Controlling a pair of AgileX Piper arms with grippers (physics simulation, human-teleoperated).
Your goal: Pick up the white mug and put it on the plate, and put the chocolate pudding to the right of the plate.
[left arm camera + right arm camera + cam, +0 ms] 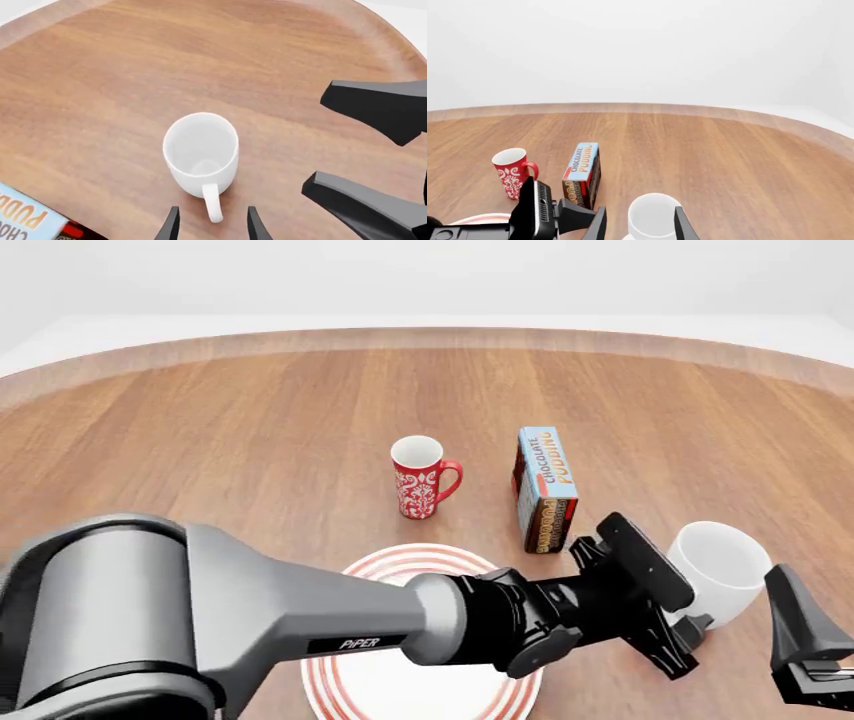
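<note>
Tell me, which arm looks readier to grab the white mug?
Probably the left. Its pincer is open with the white mug handle right between its fingertips. The right pincer also faces the mug, open, but it shows no handle there.

A bare simulated tabletop scene: a rectangular wooden bench (267,420) against a plain, featureless white backdrop (640,45).

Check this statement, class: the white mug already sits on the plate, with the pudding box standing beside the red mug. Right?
Wrong about the mug. The front view shows the white mug on the table, right of the plate. The pudding box does stand beside the red mug.
</note>
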